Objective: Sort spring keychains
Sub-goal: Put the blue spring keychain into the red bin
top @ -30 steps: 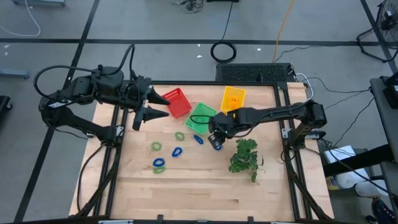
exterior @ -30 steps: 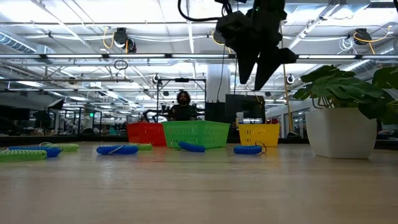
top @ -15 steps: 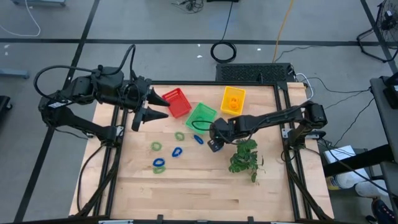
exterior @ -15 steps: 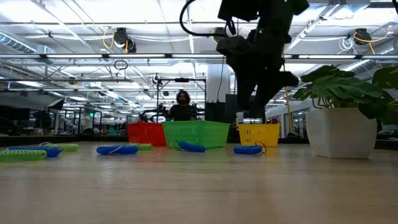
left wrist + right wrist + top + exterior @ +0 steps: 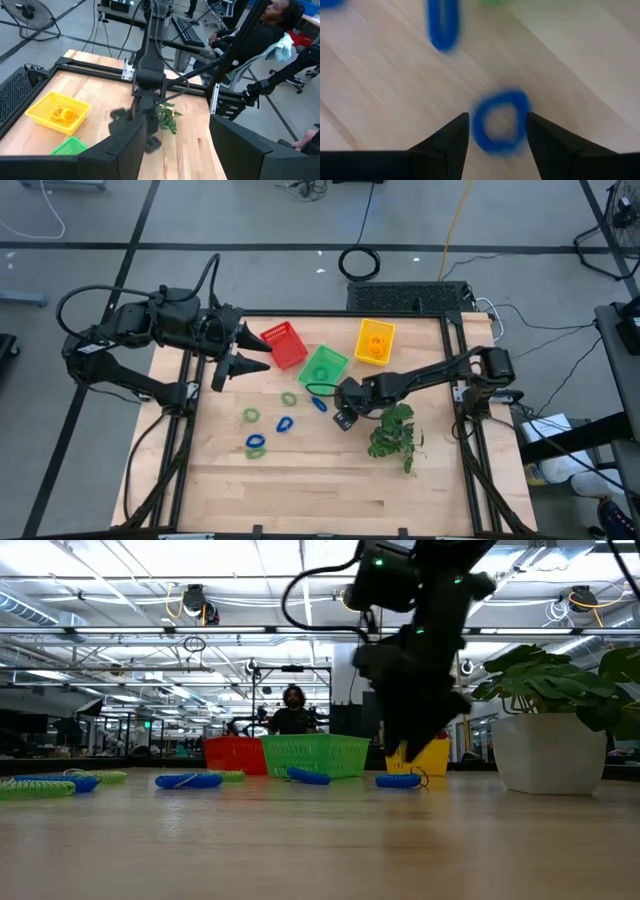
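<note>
Two pincers: you have the right gripper (image 5: 344, 420) at work and the left gripper (image 5: 258, 351) waiting.
Right gripper state: your fingers (image 5: 449, 142) stand spread, one on each side of a blue spring keychain (image 5: 500, 121) lying flat on the wood; they pinch nothing, and you cannot tell whether they touch it.
Right gripper place: low over the middle of the table (image 5: 330, 480), between the green basket (image 5: 324, 366) and the plant sprig (image 5: 392, 430).
Left gripper state: your jaws stand apart and hold nothing.
Left gripper place: raised above the table's left rear, its tips just beside the red basket (image 5: 283, 344).
Nearest keychain: a second blue spring keychain (image 5: 319, 404) lies just beside your right gripper, toward the green basket.
Other keychains: a green one (image 5: 289, 398), another green one (image 5: 250, 415), a blue one (image 5: 285, 424), and a blue and green pair (image 5: 256, 445) lie loose on the left half of the table, well apart from both grippers.
Baskets: red, green and yellow basket (image 5: 374, 340) sit in a row along the table's rear; orange coils rest inside the yellow one.
Background: a person (image 5: 293, 712) sits beyond the table in the low view.
</note>
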Robot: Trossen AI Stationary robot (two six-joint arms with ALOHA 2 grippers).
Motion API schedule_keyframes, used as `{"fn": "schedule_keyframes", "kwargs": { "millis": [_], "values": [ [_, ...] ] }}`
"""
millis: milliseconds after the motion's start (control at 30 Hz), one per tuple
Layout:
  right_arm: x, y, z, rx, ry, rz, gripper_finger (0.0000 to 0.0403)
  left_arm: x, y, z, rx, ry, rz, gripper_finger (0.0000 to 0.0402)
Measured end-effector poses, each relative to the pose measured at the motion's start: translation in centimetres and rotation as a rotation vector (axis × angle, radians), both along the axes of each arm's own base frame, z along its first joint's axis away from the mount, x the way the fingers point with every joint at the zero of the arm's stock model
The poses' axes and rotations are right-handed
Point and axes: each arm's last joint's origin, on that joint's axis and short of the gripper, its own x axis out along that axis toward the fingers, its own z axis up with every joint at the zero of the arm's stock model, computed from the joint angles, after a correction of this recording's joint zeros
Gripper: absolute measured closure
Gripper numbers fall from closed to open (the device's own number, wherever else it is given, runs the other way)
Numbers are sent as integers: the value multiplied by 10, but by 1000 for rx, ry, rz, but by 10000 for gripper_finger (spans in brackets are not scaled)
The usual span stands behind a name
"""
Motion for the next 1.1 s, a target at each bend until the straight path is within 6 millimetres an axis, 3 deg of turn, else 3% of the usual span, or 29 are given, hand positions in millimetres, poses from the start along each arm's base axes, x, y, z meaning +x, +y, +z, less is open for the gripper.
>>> {"fn": "schedule_keyframes", "kwargs": {
  "millis": [167, 367, 833, 967, 1100],
  "values": [
    [0, -2, -12, -77, 59, 59, 222, 0, 0, 0, -3, 4, 1, 174],
    [-1, -4, -11, -141, 70, 85, 222, -1, 0, -2, -4, 21, 1, 174],
    [-11, -20, -28, -94, 70, 62, 224, -1, 0, -2, -1, 24, 0, 174],
    [-12, -20, -30, -99, 74, 77, 247, -1, 0, -2, 0, 24, -1, 174],
    [-12, -20, -30, -114, 76, 117, 301, -1, 0, -2, 1, 24, -1, 174]
  ]
}}
